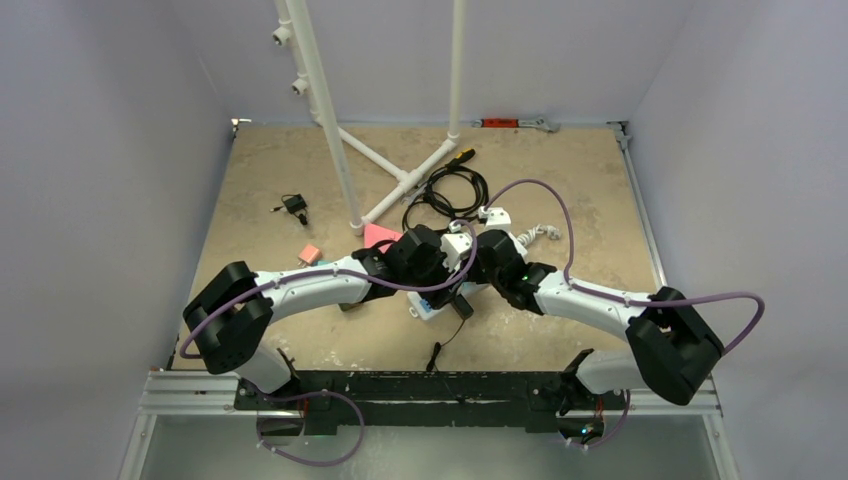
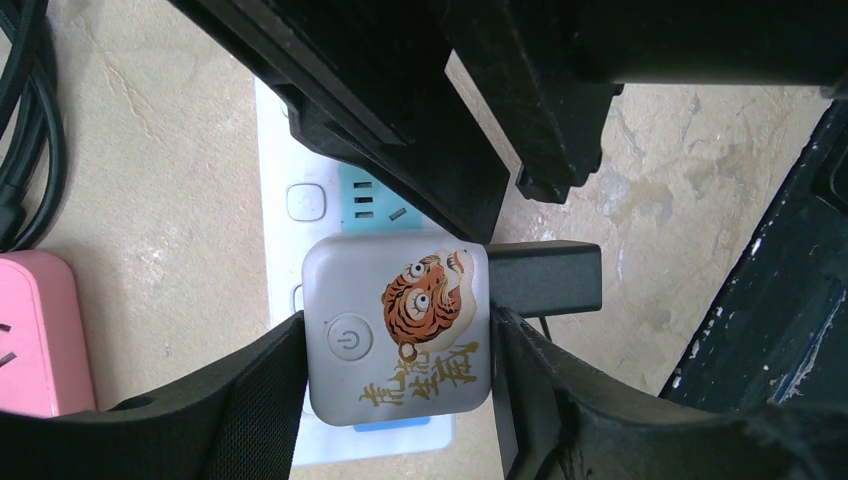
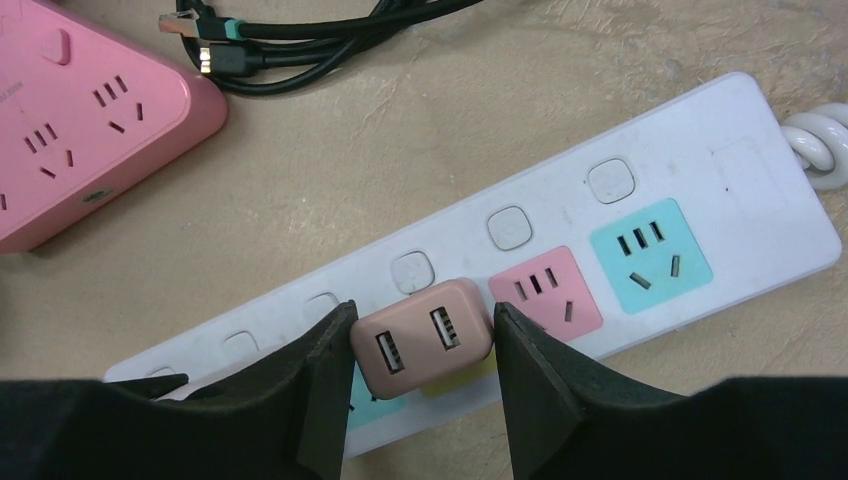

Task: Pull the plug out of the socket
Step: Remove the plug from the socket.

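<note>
A white power strip (image 3: 700, 140) lies on the tan table between both arms (image 1: 430, 308). A pink two-port USB plug (image 3: 422, 340) sits in one of its sockets, and my right gripper (image 3: 422, 318) is shut on it, one finger against each side. A grey square plug with a tiger picture and a power button (image 2: 400, 300) sits in another socket of the strip (image 2: 285, 150). My left gripper (image 2: 398, 330) is shut on that grey plug, fingers pressed to its left and right sides. A black plug (image 2: 548, 277) shows just behind it. Seen from above, both grippers (image 1: 440, 262) (image 1: 480, 262) meet over the strip.
A pink triangular power strip (image 3: 80, 110) lies close to the left, with black cables (image 3: 300, 30) beyond it. The white strip's coiled cord (image 3: 822, 145) runs off right. A white pipe frame (image 1: 340, 150), a small pink block (image 1: 309, 255) and a black item (image 1: 293, 205) stand farther back.
</note>
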`<act>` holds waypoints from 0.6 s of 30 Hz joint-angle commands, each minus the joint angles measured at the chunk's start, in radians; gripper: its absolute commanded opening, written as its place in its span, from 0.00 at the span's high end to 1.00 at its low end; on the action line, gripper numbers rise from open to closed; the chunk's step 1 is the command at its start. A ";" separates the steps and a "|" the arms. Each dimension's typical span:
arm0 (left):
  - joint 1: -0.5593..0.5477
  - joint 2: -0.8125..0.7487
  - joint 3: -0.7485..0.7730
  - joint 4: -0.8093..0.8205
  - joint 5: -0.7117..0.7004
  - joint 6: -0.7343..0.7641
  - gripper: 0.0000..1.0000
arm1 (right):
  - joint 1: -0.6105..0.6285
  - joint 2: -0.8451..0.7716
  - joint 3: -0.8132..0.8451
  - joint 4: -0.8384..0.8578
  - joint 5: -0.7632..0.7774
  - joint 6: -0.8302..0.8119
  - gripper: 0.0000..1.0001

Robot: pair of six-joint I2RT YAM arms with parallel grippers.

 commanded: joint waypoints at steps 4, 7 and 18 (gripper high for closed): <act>-0.003 -0.006 0.045 -0.024 -0.038 0.038 0.85 | 0.004 0.012 0.006 0.018 0.012 0.025 0.66; -0.003 -0.007 0.046 -0.026 -0.049 0.038 0.85 | 0.000 0.028 0.012 0.011 0.020 0.030 0.72; -0.003 0.011 0.054 -0.039 -0.081 0.022 0.88 | -0.046 -0.005 -0.002 0.003 -0.044 0.037 0.81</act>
